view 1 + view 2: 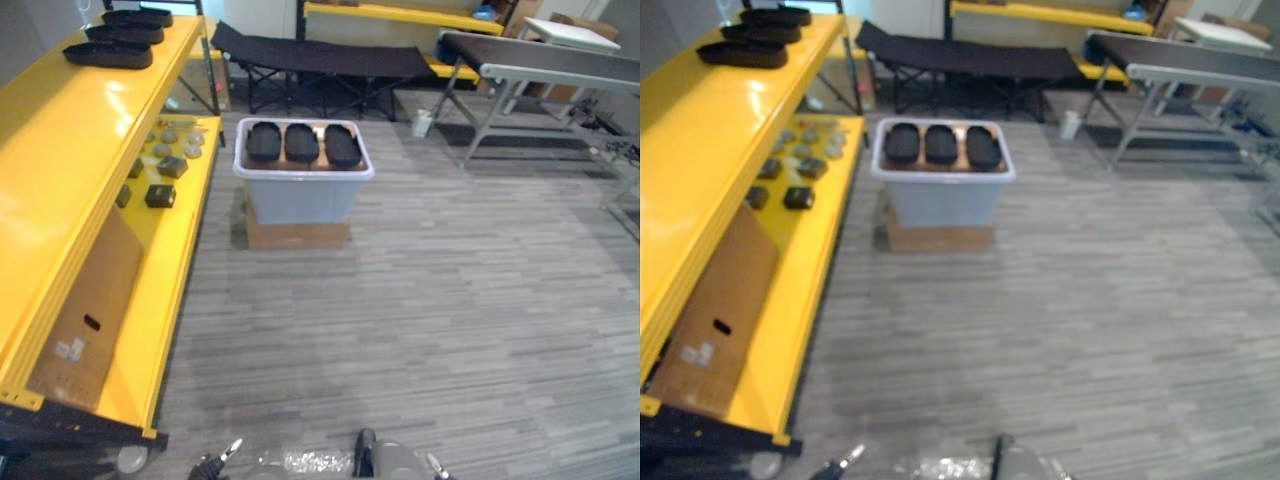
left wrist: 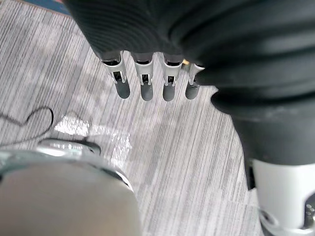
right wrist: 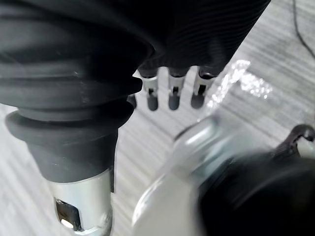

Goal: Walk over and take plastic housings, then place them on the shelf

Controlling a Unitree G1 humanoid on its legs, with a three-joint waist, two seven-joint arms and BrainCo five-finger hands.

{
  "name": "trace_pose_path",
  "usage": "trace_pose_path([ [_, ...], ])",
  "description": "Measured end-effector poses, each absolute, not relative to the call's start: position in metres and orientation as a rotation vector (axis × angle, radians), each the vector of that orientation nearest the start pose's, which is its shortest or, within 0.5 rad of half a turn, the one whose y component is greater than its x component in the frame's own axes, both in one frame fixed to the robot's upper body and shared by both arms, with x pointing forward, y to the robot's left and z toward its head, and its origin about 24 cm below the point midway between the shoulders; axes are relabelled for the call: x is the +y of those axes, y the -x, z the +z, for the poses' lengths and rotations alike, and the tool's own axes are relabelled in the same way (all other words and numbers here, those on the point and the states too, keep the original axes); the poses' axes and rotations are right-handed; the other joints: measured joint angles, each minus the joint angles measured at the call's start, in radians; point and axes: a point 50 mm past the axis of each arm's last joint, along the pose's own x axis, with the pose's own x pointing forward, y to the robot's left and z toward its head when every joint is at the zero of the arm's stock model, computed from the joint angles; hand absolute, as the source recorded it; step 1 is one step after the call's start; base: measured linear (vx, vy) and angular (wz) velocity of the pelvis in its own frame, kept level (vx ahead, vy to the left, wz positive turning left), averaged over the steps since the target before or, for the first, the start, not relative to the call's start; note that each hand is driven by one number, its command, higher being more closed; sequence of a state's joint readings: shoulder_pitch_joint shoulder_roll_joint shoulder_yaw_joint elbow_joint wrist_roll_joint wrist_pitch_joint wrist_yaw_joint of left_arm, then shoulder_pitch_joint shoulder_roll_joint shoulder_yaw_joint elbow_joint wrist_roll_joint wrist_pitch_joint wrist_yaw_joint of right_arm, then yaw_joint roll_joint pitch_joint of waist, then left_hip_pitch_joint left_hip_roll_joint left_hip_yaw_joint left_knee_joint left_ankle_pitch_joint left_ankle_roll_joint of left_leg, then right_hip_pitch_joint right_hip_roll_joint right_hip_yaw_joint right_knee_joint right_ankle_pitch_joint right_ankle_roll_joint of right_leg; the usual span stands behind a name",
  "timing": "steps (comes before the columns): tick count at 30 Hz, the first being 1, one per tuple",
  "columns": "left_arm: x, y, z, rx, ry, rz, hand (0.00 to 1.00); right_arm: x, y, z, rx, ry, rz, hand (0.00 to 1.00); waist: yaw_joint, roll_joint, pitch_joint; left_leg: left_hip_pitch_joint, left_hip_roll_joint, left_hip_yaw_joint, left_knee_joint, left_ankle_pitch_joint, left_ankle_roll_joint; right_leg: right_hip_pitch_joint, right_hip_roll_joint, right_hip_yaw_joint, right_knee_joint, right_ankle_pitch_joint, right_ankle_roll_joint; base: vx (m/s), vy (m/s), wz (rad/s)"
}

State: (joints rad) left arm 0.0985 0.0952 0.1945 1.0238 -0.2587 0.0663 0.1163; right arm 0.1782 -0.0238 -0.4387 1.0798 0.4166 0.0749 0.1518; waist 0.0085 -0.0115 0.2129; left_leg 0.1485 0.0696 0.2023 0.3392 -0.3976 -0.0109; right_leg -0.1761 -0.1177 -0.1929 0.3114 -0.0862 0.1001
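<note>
Three black plastic housings [image 1: 302, 143] are laid side by side in a row on top of a pale grey plastic tub [image 1: 300, 200]. The tub is set on a flat cardboard box [image 1: 297, 236] on the grey striped floor [image 1: 450, 320]. To the left of the tub a yellow shelf [image 1: 80, 140] is seen, and at the far end of its top board three further housings [image 1: 108, 54] are lined up. On its lower board, about level with the tub, small dark and grey parts [image 1: 160, 195] are scattered. A brown cardboard sheet [image 1: 85, 310] is leaned under the shelf, nearer the camera than the tub. Behind the tub a black folding cot [image 1: 320, 58] is stood. To the right of the tub and further back a grey conveyor table [image 1: 560, 65] is placed, with a white cup [image 1: 422, 122] on the floor between cot and conveyor. The left robot hand [image 2: 146, 83] is held above the floor with its fingers straight, grasping nothing. The right robot hand [image 3: 173, 93] is likewise held over the floor, fingers straight and unclosed.
</note>
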Motion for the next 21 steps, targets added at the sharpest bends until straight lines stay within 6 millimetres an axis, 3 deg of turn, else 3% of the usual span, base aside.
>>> trace_pose_path([
  [2,0.215,-0.081,-0.162,1.153,0.201,0.494,0.00,-0.200,-0.027,-0.172,1.147,-0.683,-0.599,0.00,-0.001,0.000,-0.003,0.039,0.008,-0.001,-0.014,-0.026,-0.038,-0.002,-0.006,0.003,0.010,0.035,-0.007,0.29,-0.243,0.03],
  [3,0.209,-0.079,-0.163,1.162,0.220,0.501,0.00,-0.205,-0.025,-0.172,1.148,-0.679,-0.614,0.00,-0.013,0.026,-0.018,0.046,0.034,-0.006,-0.020,-0.046,-0.052,-0.037,0.007,-0.011,0.088,0.022,-0.041,0.36,-0.285,0.06],
  [4,0.203,-0.075,-0.165,1.172,0.236,0.509,0.00,-0.210,-0.024,-0.171,1.147,-0.667,-0.621,0.00,-0.023,0.050,-0.045,0.041,0.061,-0.007,-0.022,-0.055,-0.070,-0.056,0.019,-0.030,0.132,-0.029,-0.053,0.48,-0.310,0.12],
  [5,0.200,-0.071,-0.166,1.173,0.285,0.543,0.00,-0.213,-0.025,-0.171,1.146,-0.651,-0.626,0.00,-0.025,0.070,-0.057,-0.020,0.086,-0.023,0.143,-0.047,-0.092,-0.069,0.030,-0.037,0.194,-0.105,-0.068,0.50,-0.327,0.13],
  [6,0.197,-0.072,-0.166,1.168,0.312,0.550,0.00,-0.215,-0.027,-0.170,1.141,-0.642,-0.629,0.00,-0.026,0.077,-0.055,-0.067,0.103,-0.037,0.253,-0.027,-0.111,-0.063,0.031,-0.041,0.208,-0.117,-0.080,0.42,-0.266,0.14],
  [7,0.193,-0.074,-0.166,1.154,0.357,0.569,0.00,-0.221,-0.027,-0.169,1.129,-0.613,-0.640,0.00,-0.023,0.095,-0.052,-0.168,0.142,-0.069,0.482,0.046,-0.126,-0.026,0.042,-0.051,0.210,-0.141,-0.103,0.40,-0.277,0.15],
  [9,0.191,-0.070,-0.167,1.150,0.380,0.588,0.00,-0.228,-0.034,-0.167,1.112,-0.556,-0.618,0.00,-0.019,0.118,-0.040,-0.252,0.173,-0.091,0.703,0.050,-0.125,0.085,0.070,-0.059,0.164,-0.159,-0.120,0.41,-0.183,0.07],
  [12,0.193,-0.064,-0.166,1.143,0.403,0.618,0.00,-0.233,-0.059,-0.162,1.045,-0.458,-0.534,0.00,0.003,0.102,-0.034,-0.362,0.102,-0.105,0.623,0.044,-0.116,0.200,0.071,-0.051,0.046,-0.155,-0.116,0.34,-0.071,-0.14],
  [15,0.199,-0.057,-0.166,1.144,0.402,0.643,0.00,-0.229,-0.105,-0.153,0.927,-0.419,-0.450,0.00,0.046,0.065,-0.006,-0.425,0.019,-0.103,0.240,0.088,-0.079,0.263,0.052,-0.001,-0.026,-0.151,-0.108,0.39,0.075,-0.57],
  [16,0.203,-0.053,-0.165,1.134,0.402,0.658,0.00,-0.225,-0.126,-0.146,0.863,-0.392,-0.395,0.00,0.064,0.040,0.009,-0.426,0.002,-0.103,0.064,0.185,-0.069,0.297,0.032,0.015,-0.048,-0.169,-0.081,0.29,0.103,-0.39],
  [17,0.204,-0.052,-0.165,1.137,0.395,0.658,0.00,-0.224,-0.131,-0.143,0.840,-0.382,-0.380,0.00,0.069,0.033,0.013,-0.427,0.001,-0.102,0.027,0.246,-0.060,0.315,0.024,0.020,-0.052,-0.180,-0.069,0.47,0.170,-0.34],
  [18,0.204,-0.047,-0.166,1.148,0.377,0.639,0.00,-0.222,-0.137,-0.140,0.818,-0.365,-0.352,0.00,0.082,0.030,0.014,-0.404,0.006,-0.078,0.007,0.361,-0.049,0.350,0.017,0.031,-0.058,-0.200,-0.044,0.35,0.144,-0.09],
  [19,0.205,-0.048,-0.165,1.141,0.377,0.630,0.00,-0.218,-0.141,-0.139,0.815,-0.364,-0.336,0.00,0.085,0.021,0.017,-0.399,-0.010,-0.068,0.025,0.345,-0.010,0.368,0.006,0.032,-0.062,-0.209,-0.040,0.55,0.216,-0.01],
  [21,0.214,-0.059,-0.162,1.112,0.327,0.588,0.00,-0.214,-0.154,-0.135,0.791,-0.358,-0.300,0.00,0.096,-0.021,0.026,-0.407,-0.045,-0.059,0.090,0.260,0.007,0.394,-0.029,0.033,-0.068,-0.202,-0.044,0.45,0.182,0.07],
])
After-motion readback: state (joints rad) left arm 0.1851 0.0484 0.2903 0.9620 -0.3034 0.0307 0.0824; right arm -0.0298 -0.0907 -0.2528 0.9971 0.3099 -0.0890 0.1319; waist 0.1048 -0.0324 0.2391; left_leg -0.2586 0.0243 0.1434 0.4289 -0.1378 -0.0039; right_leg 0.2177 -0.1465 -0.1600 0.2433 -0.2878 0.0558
